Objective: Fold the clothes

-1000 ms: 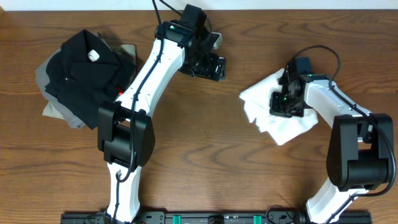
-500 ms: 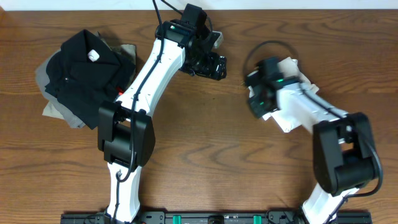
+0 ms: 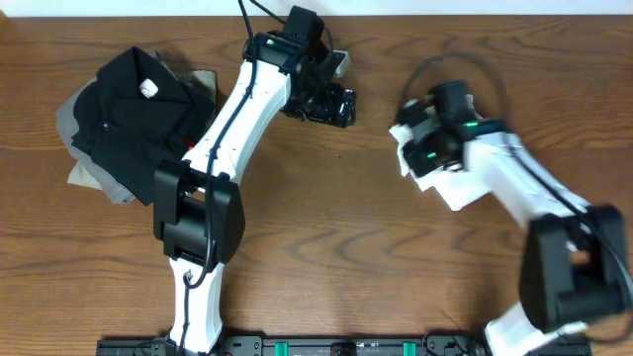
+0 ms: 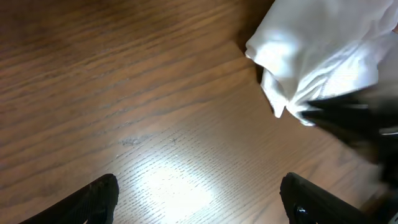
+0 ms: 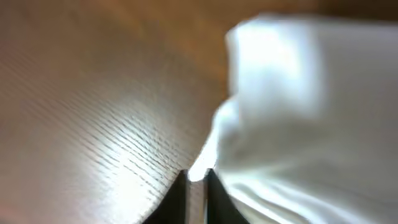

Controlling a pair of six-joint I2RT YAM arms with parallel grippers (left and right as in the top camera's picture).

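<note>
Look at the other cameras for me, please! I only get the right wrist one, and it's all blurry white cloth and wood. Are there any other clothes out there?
Observer: Yes. A black folded garment lies on the left arm's side of the table, on top of a grey garment.
Operator: What's the other hand doing?
Observer: The left gripper is wide open above bare wood, with nothing between its fingers.
Operator: Is my white thing flat?
Observer: No. The white T-shirt is bunched in a crumpled heap, not spread out.
</note>
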